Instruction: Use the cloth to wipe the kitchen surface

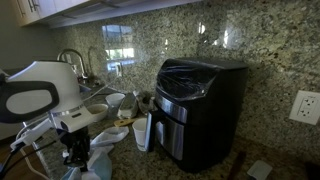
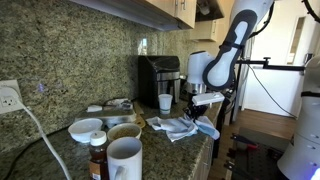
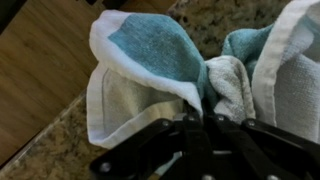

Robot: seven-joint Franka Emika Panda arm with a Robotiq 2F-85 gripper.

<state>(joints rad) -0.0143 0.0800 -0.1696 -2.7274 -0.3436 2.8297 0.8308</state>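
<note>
Pincer [image 3: 203,120] clamped on teal-and-white cloth [image 3: 150,60] — bunched, on granite counter [image 3: 45,155], near edge

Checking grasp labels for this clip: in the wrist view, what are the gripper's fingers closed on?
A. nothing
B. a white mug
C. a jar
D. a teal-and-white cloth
D: in the wrist view the gripper has its fingers drawn together on a bunched fold of the teal-and-white cloth.

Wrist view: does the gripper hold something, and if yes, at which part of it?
Yes. The gripper pinches the teal and white cloth at a bunched fold, with cloth spreading out on both sides of the pinch, not at a corner.
</note>
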